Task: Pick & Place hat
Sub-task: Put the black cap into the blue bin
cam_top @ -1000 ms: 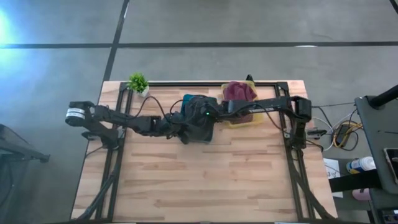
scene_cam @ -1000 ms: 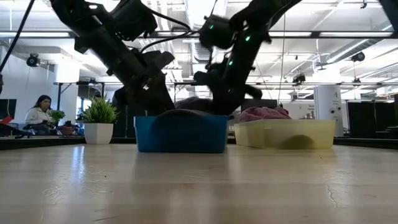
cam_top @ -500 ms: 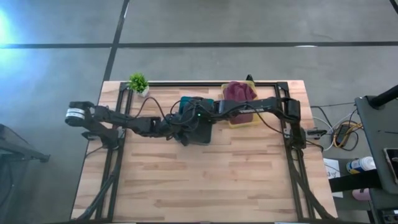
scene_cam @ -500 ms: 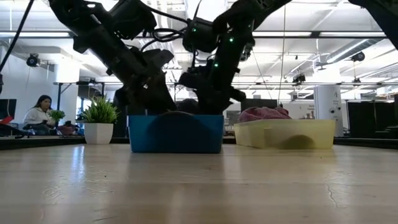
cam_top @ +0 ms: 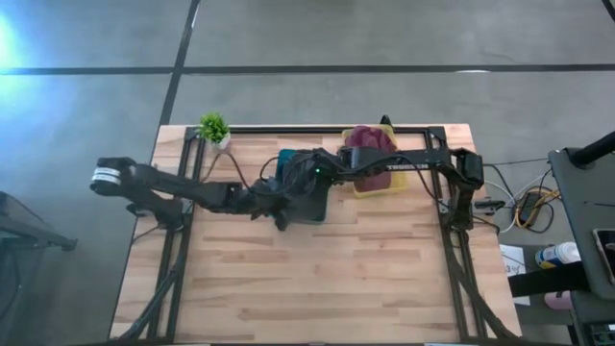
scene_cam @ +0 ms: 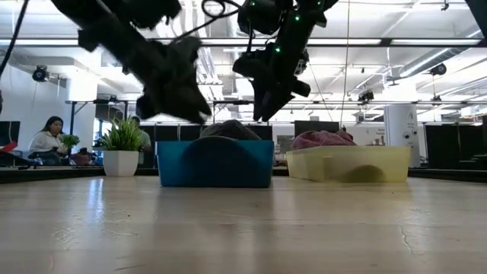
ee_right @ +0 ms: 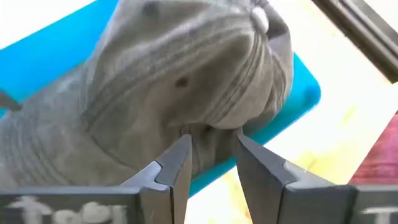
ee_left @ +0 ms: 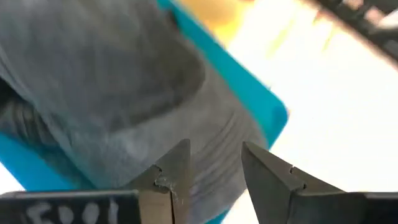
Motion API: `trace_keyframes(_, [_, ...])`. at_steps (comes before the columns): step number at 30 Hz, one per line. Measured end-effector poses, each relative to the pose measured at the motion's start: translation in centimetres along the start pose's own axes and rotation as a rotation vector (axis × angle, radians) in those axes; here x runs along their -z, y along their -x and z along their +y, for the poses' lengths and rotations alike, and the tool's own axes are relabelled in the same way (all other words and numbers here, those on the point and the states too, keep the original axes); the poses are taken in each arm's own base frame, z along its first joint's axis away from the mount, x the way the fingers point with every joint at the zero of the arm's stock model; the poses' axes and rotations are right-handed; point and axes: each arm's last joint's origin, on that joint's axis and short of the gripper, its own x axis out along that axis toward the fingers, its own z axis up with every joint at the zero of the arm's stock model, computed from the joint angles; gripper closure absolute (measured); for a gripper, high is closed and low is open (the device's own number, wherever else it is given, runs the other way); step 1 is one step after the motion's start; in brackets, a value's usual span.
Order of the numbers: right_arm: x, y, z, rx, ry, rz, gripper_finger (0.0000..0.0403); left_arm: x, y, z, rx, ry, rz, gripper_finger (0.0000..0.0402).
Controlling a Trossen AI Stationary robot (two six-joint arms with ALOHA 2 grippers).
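Observation:
A grey cap (ee_right: 186, 74) lies in a blue bin (scene_cam: 217, 164) on the table's far middle; its crown (scene_cam: 228, 129) domes above the bin's rim. In the left wrist view the grey cap (ee_left: 124, 93) fills the blue bin (ee_left: 267, 99). My left gripper (ee_left: 214, 162) hangs open over the cap's left side and stands above the bin in the low view (scene_cam: 199, 116). My right gripper (ee_right: 213, 149) is open above the cap's right side, also clear of the rim (scene_cam: 262, 114). In the high view both arms meet over the bin (cam_top: 286, 156).
A yellow bin (scene_cam: 350, 164) stands just right of the blue one and holds a maroon cloth hat (cam_top: 370, 141). A small potted plant (cam_top: 213, 128) sits at the far left corner. A person (scene_cam: 47, 137) sits far behind the table. The near half of the tabletop (cam_top: 307, 279) is bare wood.
Both grippers have risen from down at the blue bin's rim to well above it. The grey cap stays in the bin, its crown still showing over the rim. The bin has slid a little toward the table's left.

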Motion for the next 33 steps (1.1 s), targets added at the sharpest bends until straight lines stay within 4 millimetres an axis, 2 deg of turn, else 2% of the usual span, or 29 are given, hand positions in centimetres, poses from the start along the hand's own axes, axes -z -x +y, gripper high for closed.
trace_keyframes(7, [0.9, 0.5, 0.7, 0.004, 0.034, 0.033, 0.0282, 2.2, -3.7, -0.2, -0.037, -0.018, 0.061, 0.0264])
trace_keyframes(11, [2.0, 1.3, 1.7, 0.01, 0.084, 0.069, 0.0282, 2.2, -4.3, -0.4, -0.073, -0.032, 0.045, 0.0264])
trace_keyframes(14, [2.7, 2.7, 2.3, 0.036, 0.108, 0.054, 0.0282, 1.0, -3.3, -0.9, -0.054, -0.016, 0.006, 0.0264])
trace_keyframes(18, [3.0, 5.1, 2.3, 0.032, 0.079, 0.015, 0.0282, -1.3, -0.1, -1.8, -0.001, 0.005, -0.067, 0.0264])
trace_keyframes(22, [2.9, 7.3, 1.7, 0.03, -0.003, -0.045, 0.0282, -2.6, 2.4, -1.6, -0.064, -0.01, -0.179, 0.0264])
trace_keyframes(25, [2.8, 9.3, 1.3, 0.049, -0.075, -0.128, 0.0282, -3.7, 2.7, -0.7, -0.108, -0.038, -0.226, 0.0264])
trace_keyframes(30, [3.8, 12.4, 2.0, -0.017, -0.147, -0.188, 0.0282, -4.7, 0.4, 2.2, -0.22, -0.051, -0.193, 0.0264])
trace_keyframes(33, [4.9, 13.2, 2.8, -0.045, -0.164, -0.179, 0.0282, -5.2, -1.2, 3.9, -0.286, -0.028, -0.175, 0.0264])
